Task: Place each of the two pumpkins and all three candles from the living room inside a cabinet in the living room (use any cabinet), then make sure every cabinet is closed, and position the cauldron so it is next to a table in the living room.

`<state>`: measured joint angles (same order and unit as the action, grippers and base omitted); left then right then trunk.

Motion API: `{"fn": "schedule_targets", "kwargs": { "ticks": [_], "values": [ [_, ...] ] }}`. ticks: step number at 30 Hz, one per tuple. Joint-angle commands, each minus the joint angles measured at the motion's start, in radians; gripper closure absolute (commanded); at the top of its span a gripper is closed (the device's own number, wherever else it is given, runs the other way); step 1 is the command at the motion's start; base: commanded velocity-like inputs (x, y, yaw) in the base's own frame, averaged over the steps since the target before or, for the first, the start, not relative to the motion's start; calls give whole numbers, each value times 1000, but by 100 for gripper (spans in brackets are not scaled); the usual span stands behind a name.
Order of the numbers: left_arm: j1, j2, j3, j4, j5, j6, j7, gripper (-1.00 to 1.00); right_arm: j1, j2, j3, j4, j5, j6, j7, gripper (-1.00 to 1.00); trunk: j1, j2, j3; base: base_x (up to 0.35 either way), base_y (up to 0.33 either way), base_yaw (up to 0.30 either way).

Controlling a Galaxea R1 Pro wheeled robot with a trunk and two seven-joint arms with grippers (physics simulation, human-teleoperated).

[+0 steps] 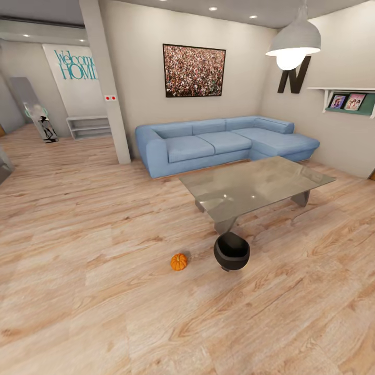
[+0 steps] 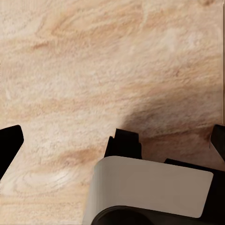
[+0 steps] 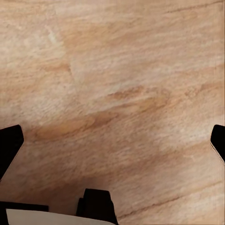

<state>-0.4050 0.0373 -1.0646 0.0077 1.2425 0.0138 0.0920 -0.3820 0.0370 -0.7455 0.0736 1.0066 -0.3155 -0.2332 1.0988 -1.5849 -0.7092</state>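
I see pumpkin (image 1: pixel 178 262) on floor (image 1: pixel 104 250) near cauldron (image 1: pixel 231 251) beside glass table (image 1: pixel 255 183); both grippers' jaws spread wide, empty.

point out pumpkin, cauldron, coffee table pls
pumpkin (image 1: pixel 178 262), head view, on its ribbed orange side.
cauldron (image 1: pixel 232 252), head view, on its black wall below the mouth.
coffee table (image 1: pixel 291 178), head view, on a bare part of its glass top.

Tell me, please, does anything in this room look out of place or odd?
Yes. A pumpkin and a black cauldron sit on the bare wooden floor, near the glass table's corner. Nothing looks spilled or broken.
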Motion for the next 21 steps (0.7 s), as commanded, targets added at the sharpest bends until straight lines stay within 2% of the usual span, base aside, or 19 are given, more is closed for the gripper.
{"fn": "schedule_targets", "kwargs": {
  "ticks": [1, 21],
  "values": [
    [0, 0, 0, 0, 0, 0, 0, -100, 0, 0, 0, 0, 0, 0, 0, -100, 0, 0, 0, 304, 10, 0],
    [0, 0, 0, 0, 0, 0, 0, -100, 0, 1, 1, 0, 2, 1, 0, -100, 0, 0, 0, 324, 1, 12]
  ]
}}
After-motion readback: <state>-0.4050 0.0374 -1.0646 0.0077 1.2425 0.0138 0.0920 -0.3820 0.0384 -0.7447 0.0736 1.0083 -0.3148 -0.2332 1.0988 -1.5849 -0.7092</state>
